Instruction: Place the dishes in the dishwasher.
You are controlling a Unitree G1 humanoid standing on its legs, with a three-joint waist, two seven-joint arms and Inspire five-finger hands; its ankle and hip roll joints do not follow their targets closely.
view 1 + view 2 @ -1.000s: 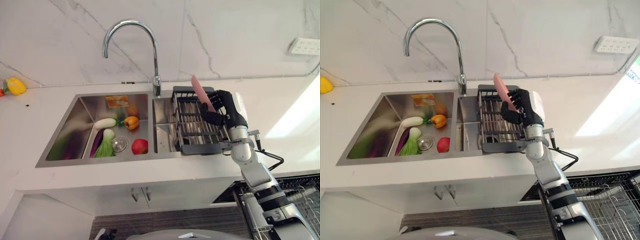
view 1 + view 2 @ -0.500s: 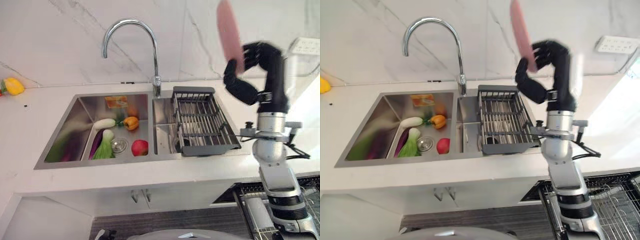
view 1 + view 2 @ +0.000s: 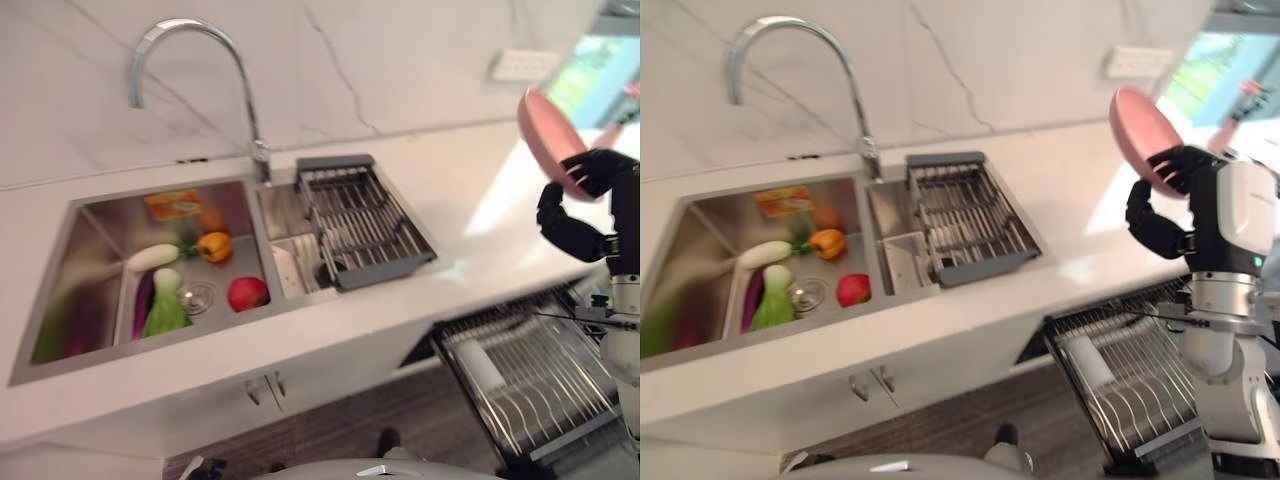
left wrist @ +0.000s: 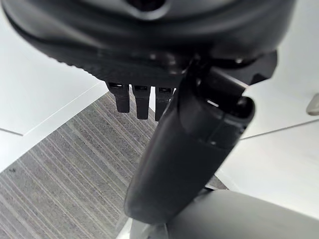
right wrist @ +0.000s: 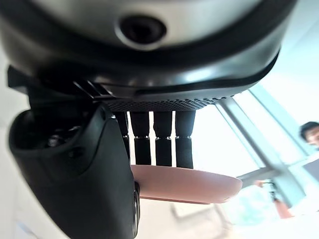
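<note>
Right hand [image 3: 1168, 190] is raised well to the right of the sink, fingers [image 5: 162, 139] and thumb curled round the edge of a pink plate [image 3: 1143, 127] — the plate stands tilted on its rim, above the hand and clear of the counter. In the right wrist view the plate [image 5: 185, 184] lies flat across the fingertips with the thumb [image 5: 75, 169] pressing from the other side.

Taking the sink as the landmark, largest first: the white marble-look counter [image 3: 470, 190] surrounds it, with a veined wall behind. The double stainless sink [image 3: 100, 300] has a tall chrome tap [image 3: 190, 70] at its back edge, between the two basins. Below the counter and to the right of the sink, the dishwasher's wire rack [image 3: 535, 375] is pulled out, directly under the raised hand. A dark dish-draining rack [image 3: 360, 220] sits over the sink's right basin. In the left basin lie vegetables and fruit — a green leafy one [image 3: 163, 310], a white radish [image 3: 152, 257], a red apple [image 3: 247, 293] and an orange pepper [image 3: 212, 246].

Left hand [image 4: 189, 149] shows in its own wrist view, above a grey wood-grain floor [image 4: 65, 169], its fingers relaxed and holding nothing.
</note>
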